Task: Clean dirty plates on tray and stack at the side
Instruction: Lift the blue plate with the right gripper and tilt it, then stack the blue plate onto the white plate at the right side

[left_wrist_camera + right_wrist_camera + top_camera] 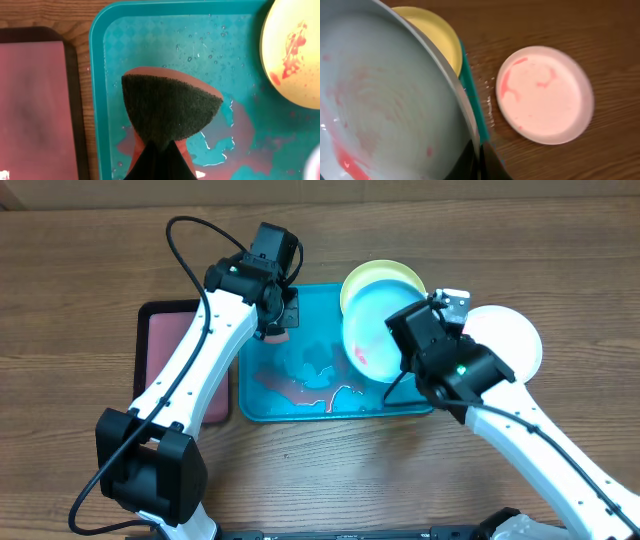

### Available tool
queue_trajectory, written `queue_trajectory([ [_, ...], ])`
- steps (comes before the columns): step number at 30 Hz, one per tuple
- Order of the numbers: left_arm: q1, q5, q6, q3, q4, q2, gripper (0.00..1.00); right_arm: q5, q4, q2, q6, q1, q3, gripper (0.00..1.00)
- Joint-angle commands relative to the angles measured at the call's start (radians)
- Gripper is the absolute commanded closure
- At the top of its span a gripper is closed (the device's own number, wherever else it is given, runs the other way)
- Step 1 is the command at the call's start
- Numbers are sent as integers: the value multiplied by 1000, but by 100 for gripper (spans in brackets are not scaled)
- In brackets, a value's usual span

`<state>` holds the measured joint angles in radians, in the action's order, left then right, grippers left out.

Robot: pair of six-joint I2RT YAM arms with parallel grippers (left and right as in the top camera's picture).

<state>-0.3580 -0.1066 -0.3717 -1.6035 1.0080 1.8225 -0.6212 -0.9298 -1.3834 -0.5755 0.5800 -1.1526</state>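
The turquoise tray [300, 402] lies mid-table, wet with red smears. My left gripper [275, 320] is shut on a sponge [170, 107] with a dark scrub face and orange back, held over the tray's left part. My right gripper [418, 350] is shut on the rim of the mint-blue plate [368, 330], tilted over the tray's right side; red smears show inside the plate [380, 115]. The yellow-green plate [385, 275] lies at the tray's far right corner, with red smears [292, 47]. The white plate [510, 340] lies on the table right of the tray, faintly smeared pink [545, 95].
A smaller black-rimmed tray [165, 345] with pinkish inside lies left of the turquoise tray, partly under my left arm. The wooden table [80, 270] extends all around.
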Motion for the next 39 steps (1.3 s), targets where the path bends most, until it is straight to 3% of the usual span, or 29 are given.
queue_trajectory([
  [1, -2, 11, -36, 37, -14, -5, 96, -327, -26, 30, 4, 101, -28, 96],
  [13, -2, 10, -36, 64, -14, -5, 96, -906, -101, 29, 4, 389, -28, 96],
  [25, -2, 11, -36, 64, -14, -5, 96, -943, -92, 29, 0, 407, -28, 96],
  [29, -2, 11, -36, 64, -15, -5, 95, -703, -94, 29, -31, 390, -27, 96],
  [32, -2, 11, -36, 64, -18, -5, 96, -290, -121, 26, -183, 303, -21, 96],
  [39, -3, 10, -36, 64, -23, -5, 96, 169, -100, 26, -118, 1, 0, 96],
])
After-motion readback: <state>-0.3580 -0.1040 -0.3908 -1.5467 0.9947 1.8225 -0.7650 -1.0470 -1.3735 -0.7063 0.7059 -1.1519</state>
